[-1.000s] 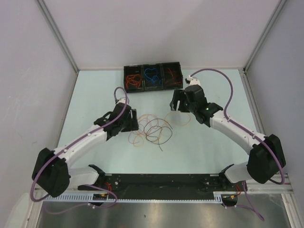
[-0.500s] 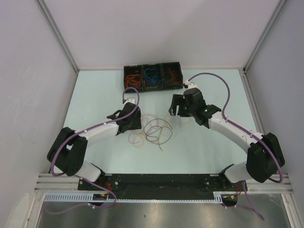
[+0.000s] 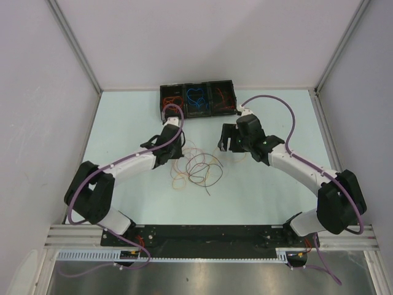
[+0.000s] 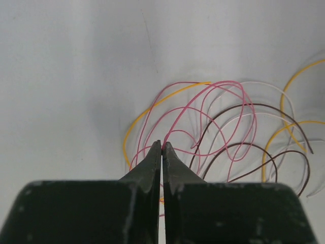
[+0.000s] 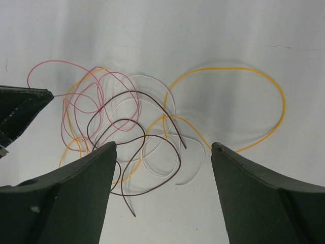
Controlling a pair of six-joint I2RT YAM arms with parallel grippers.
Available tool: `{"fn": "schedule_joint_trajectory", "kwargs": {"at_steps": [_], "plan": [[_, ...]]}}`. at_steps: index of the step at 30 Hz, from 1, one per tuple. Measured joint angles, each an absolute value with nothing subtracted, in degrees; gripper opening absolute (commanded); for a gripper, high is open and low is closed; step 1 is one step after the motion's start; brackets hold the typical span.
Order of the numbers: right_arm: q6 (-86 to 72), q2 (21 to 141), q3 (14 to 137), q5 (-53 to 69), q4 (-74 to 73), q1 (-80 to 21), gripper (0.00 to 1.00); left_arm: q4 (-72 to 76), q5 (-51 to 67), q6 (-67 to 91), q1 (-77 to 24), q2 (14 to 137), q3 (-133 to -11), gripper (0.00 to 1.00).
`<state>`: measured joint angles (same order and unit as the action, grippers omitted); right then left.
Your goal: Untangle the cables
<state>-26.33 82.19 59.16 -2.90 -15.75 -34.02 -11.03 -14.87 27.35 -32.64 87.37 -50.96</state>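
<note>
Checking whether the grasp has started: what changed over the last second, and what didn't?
The left arm reached farther out to the left edge of the tangle, and the left gripper shut its fingers on the pink cable. The right gripper stayed open above it, barely shifting; the pink cable shifted at the tangle's left edge, and the bin did not move.

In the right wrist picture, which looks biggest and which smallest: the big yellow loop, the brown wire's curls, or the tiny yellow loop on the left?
1. Big yellow loop and brown wire's curls: they spread about alike, so I will not rank them.
2. Tiny yellow loop: clearly smallest.
</note>
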Motion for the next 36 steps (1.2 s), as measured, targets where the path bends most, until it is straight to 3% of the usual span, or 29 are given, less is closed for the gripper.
{"fn": "schedule_joint_trajectory", "kwargs": {"at_steps": [7, 13, 25, 36], "plan": [[-26.3, 81.9, 58.9, -2.5, -15.8, -34.0, 0.79, -19.7, -14.9, 27.4, -33.5, 81.8, -58.7, 0.00], [-26.4, 79.6, 58.9, -1.6, -15.7, -34.0, 0.79, -28.8, -14.8, 26.7, -33.6, 74.5, -74.8, 0.00], [-26.5, 70.1, 58.8, 3.9, -14.3, -32.6, 0.83, -43.9, -12.5, 22.4, -33.6, 77.4, -125.8, 0.00], [-27.0, 56.3, 58.6, 18.5, -2.6, -29.4, 0.84, -45.7, -7.4, 22.4, -33.6, 77.9, -127.3, 0.00]]}}
